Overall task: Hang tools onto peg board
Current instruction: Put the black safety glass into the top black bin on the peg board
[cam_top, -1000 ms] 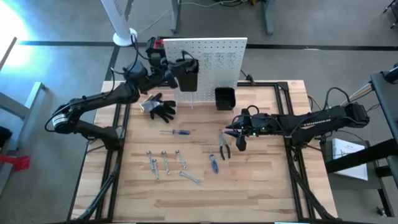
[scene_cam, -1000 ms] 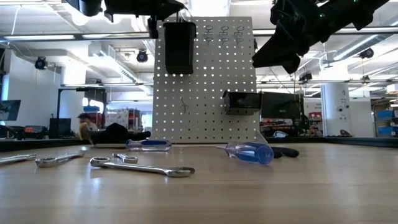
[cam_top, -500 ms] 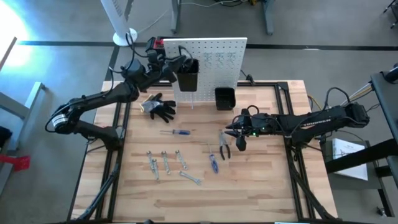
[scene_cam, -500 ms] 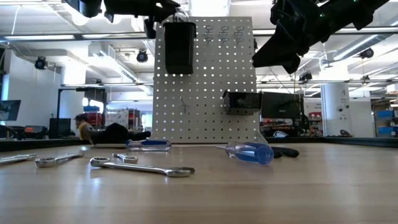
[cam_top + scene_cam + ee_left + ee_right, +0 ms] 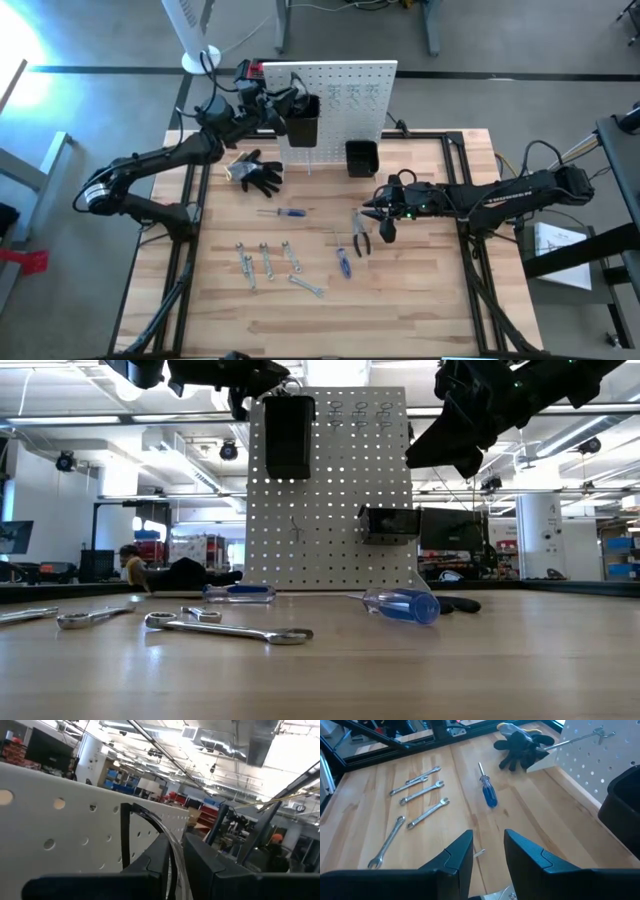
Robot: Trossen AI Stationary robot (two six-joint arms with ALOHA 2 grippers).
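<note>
The white peg board [image 5: 340,95] stands upright at the table's far edge with two black bins [image 5: 300,122] [image 5: 361,157] on it. My left gripper [image 5: 283,103] is high up at the upper bin's left side, shut on a slim silver tool [image 5: 159,826]. My right gripper [image 5: 385,228] hovers open over the table, just right of the dark-handled pliers [image 5: 360,238]. Two blue screwdrivers [image 5: 282,212] [image 5: 343,263] and several silver wrenches [image 5: 267,262] lie flat on the wood. My left gripper pinches the slim silver tool [image 5: 173,854] between its two fingers [image 5: 200,857], which point about level toward the peg board [image 5: 60,835]. The tool's free part curves out past the fingertips beside the board, high above the table. Which end is held stays hidden between the fingers.
Black work gloves [image 5: 258,172] lie left of the board's foot. Small hooks [image 5: 360,410] sit in the board's upper right. Bare wood spreads along the table's near edge [image 5: 400,310]. The room behind holds shelves and a person far off [image 5: 132,565].
My left gripper has rolled about its own line while staying beside the upper bin; its fingers now sit a little nearer the board's top. My right arm has kept still.
</note>
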